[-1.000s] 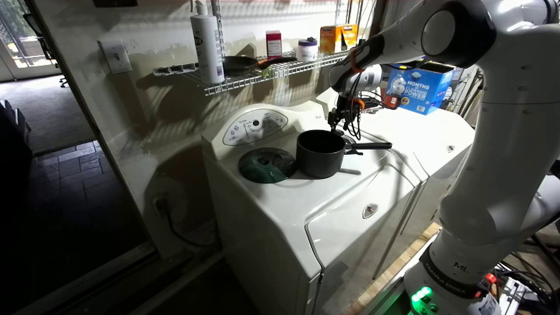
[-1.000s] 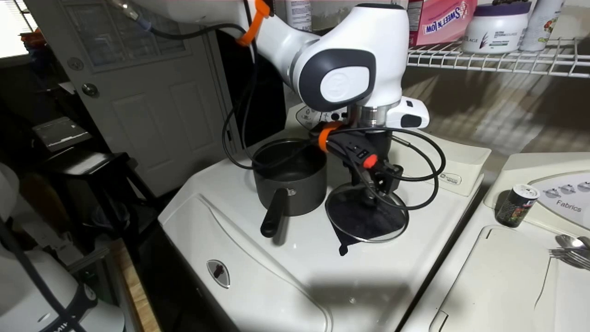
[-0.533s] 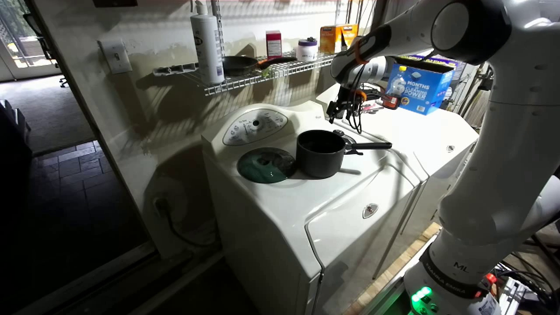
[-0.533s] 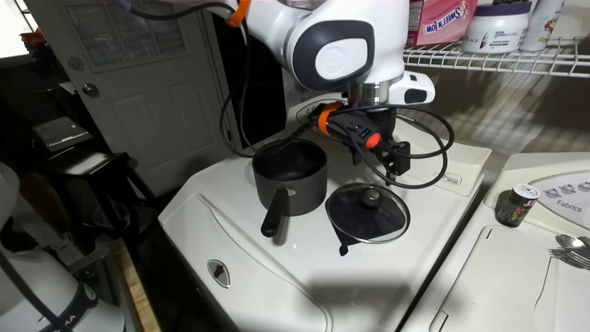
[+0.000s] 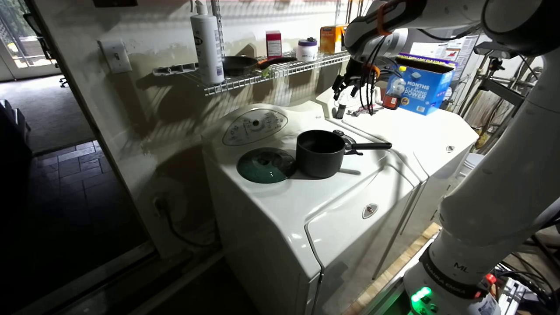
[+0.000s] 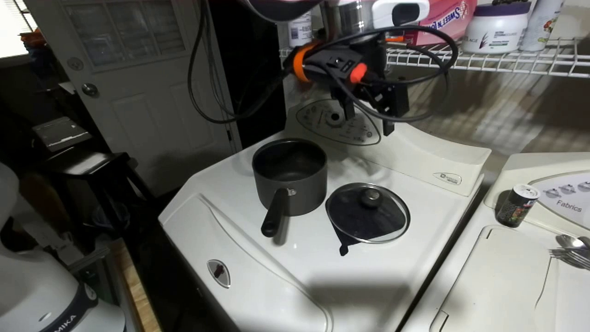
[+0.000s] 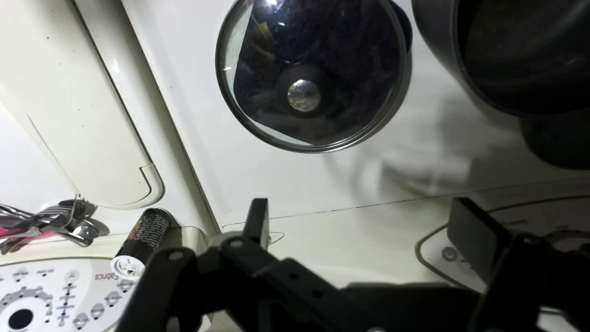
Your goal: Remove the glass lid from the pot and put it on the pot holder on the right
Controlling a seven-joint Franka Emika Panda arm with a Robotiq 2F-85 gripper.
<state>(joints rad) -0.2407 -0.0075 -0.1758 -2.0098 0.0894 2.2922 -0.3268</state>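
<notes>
The glass lid [image 6: 392, 216] lies on top of the dark pot holder [image 6: 344, 245], whose corner pokes out from under its rim. Beside them stands the dark pot [image 6: 295, 193], uncovered, its handle pointing toward the front. In the wrist view the lid [image 7: 350, 110] shows whole but for its cut-off top edge, knob up, with the pot [image 7: 438, 32] at the upper right. My gripper [image 6: 368, 123] hangs well above and behind the lid, touching nothing. Wide apart in the wrist view, the gripper [image 7: 359, 214] is open with nothing between its fingers. Behind the pot [image 5: 320, 162], the lid is partly hidden.
A flat dark green disc [image 5: 266, 166] lies on the other side of the pot. A wire shelf [image 6: 544, 64] with boxes and bottles runs along the wall near the gripper. A small can [image 6: 517, 206] and cutlery [image 6: 571, 252] sit on the neighbouring machine.
The gripper was down at the lid's knob a second ago. It has since risen straight off and higher, away from the lid, which stays lying on the pot holder.
</notes>
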